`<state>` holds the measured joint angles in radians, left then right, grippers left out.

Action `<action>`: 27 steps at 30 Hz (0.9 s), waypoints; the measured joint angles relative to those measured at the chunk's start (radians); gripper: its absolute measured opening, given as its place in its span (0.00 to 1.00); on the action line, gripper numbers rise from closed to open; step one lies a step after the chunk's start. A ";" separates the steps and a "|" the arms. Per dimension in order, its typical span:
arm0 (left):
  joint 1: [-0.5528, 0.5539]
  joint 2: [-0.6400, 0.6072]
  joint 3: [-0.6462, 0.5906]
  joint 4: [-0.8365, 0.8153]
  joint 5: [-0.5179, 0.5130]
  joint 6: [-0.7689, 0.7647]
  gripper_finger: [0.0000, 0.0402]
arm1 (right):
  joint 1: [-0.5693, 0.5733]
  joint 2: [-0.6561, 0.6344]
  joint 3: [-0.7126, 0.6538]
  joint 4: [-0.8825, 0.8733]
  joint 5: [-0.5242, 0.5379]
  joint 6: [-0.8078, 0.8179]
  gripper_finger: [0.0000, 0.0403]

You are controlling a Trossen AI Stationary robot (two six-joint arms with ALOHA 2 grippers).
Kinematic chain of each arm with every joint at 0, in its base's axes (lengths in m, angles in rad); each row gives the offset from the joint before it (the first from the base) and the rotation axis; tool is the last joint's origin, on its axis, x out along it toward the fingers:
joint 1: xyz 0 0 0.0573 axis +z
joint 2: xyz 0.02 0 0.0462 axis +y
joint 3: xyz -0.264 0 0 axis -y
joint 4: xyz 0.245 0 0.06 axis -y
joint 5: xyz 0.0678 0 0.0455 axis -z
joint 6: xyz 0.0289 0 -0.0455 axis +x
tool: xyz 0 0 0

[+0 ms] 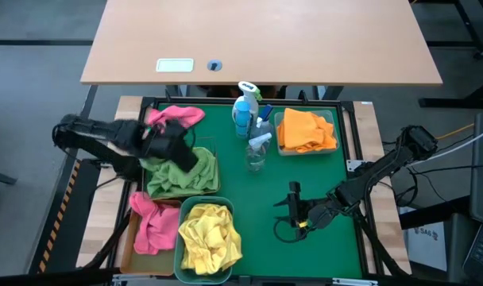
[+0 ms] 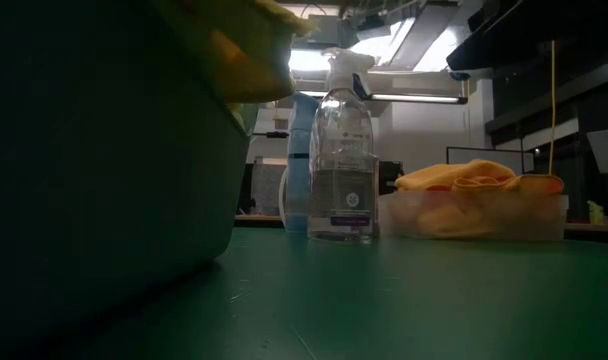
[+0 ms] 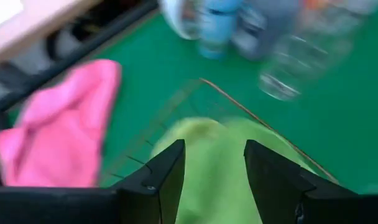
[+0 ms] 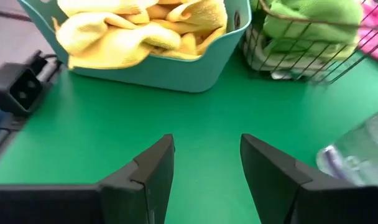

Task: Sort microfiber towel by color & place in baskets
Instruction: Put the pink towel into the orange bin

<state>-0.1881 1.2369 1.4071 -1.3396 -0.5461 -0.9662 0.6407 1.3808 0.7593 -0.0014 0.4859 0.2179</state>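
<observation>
The left gripper (image 3: 214, 180) is hovering with fingers spread and empty over the green microfiber towels (image 1: 180, 176) heaped in the wire-mesh basket (image 3: 176, 109). Beyond that basket, a loose pink microfiber towel (image 1: 178, 116) is lying on the large green tray (image 1: 321, 179); reaching for it could snag the mesh rim or nudge the clear plastic spray bottle (image 1: 257, 151). The right gripper (image 4: 204, 171) is waiting, spread, well apart from the basket.
</observation>
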 joint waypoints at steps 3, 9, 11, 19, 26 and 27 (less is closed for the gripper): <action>0.172 0.000 0.000 0.000 0.029 0.110 0.40 | -0.022 0.000 0.000 0.000 -0.010 -0.056 0.46; 0.525 0.000 0.000 -0.002 0.223 0.299 0.40 | -0.154 0.000 0.000 0.000 -0.100 -0.123 0.46; 0.618 0.003 0.000 -0.001 0.270 0.348 0.40 | -0.212 0.000 0.000 0.000 -0.150 -0.130 0.46; 0.871 0.046 -0.001 0.001 0.351 0.441 0.40 | -0.382 0.000 0.000 0.000 -0.305 -0.178 0.46; 0.974 0.147 -0.001 0.061 0.456 0.456 0.40 | -0.440 0.000 0.000 -0.001 -0.321 -0.188 0.46; 0.983 0.167 -0.001 0.078 0.455 0.456 0.40 | -0.446 0.000 0.000 -0.001 -0.321 -0.194 0.46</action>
<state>0.7948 1.4040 1.4059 -1.2615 -0.0906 -0.5106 0.1944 1.3811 0.7593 -0.0023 0.1652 0.0236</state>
